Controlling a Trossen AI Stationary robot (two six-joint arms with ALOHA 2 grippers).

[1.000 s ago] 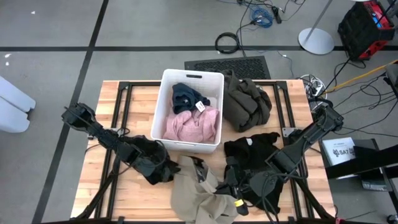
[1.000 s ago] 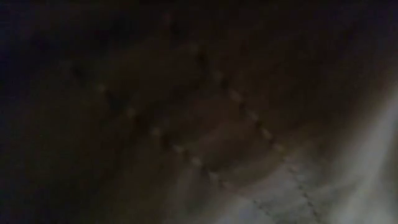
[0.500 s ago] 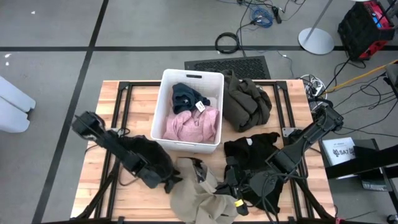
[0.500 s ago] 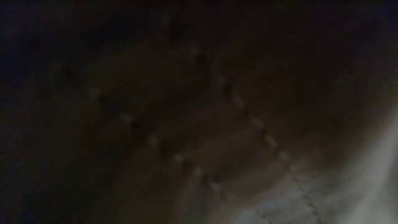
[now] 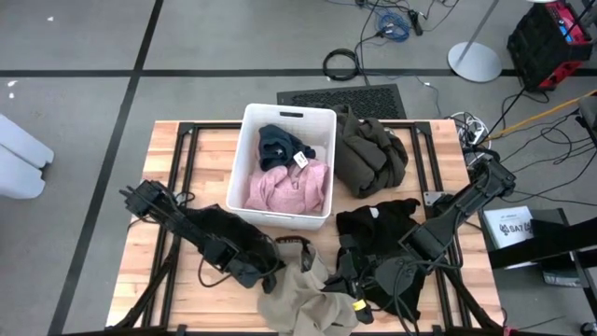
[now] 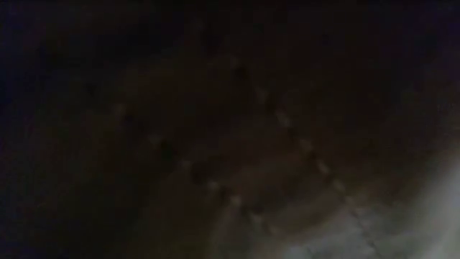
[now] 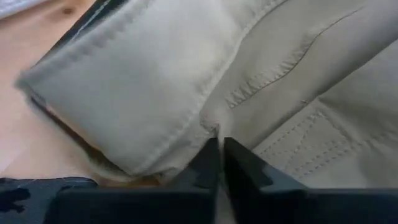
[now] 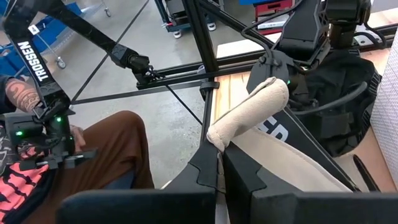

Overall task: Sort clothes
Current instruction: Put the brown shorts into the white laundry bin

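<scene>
Since a second ago, the left gripper point(image 5: 270, 269) has travelled across the wooden table point(image 5: 187, 149) to the near edge of the tan-beige garment point(image 5: 303, 297) and brought its fingers point(image 7: 208, 163) together on a stitched fold of that fabric, as the left wrist view shows. That garment lies crumpled at the front of the table, and the right gripper point(image 5: 347, 287) is clamped on its other side, a rolled tan edge rising between its fingers point(image 8: 208, 168) in the right wrist view. Just beside it, under the right arm, sits a black garment point(image 5: 378, 229). Farther back, the white bin point(image 5: 322, 119) holds the pink garment point(image 5: 287, 187) and the dark teal-blue garment point(image 5: 278, 142), with the olive-brown garment point(image 5: 371, 154) heaped against the bin's right wall. Dark stitched cloth fills the low view. Beyond the table, a person in brown trousers point(image 8: 118, 149) sits holding a control arm point(image 8: 43, 74).
</scene>
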